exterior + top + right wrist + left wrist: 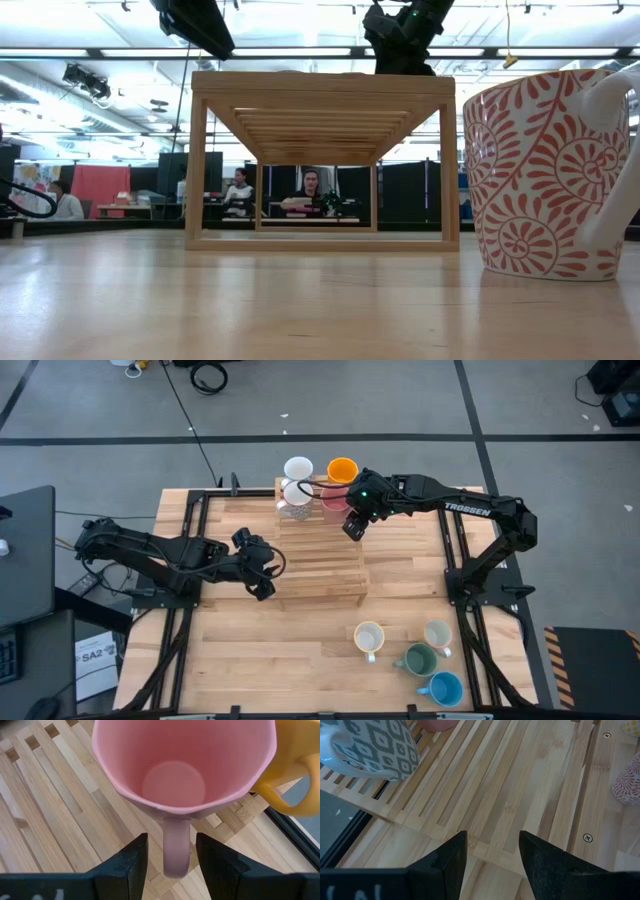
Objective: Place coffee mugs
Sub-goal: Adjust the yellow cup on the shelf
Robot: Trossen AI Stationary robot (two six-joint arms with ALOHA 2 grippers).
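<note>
pink mug [183, 765] upright, handle toward right gripper [170, 855] | fingers straddle handle, seemingly apart

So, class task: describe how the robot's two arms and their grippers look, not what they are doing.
Both arms are dark, jointed, with black cables. The right arm carries white TROSSEN lettering and a green light near its wrist. The left gripper and right gripper each have two dark, wedge-shaped fingers.

Light wooden table [250, 650] carries a slatted wooden rack [320, 555] at its middle-rear. Four mugs are seen on the rack's far edge: white [298, 467], orange [342, 470], patterned [296, 496], pink [334, 503]. Four more stand on the tabletop's near right: cream [369, 637], white [438, 635], dark green [418, 659], blue [444, 689].
</note>
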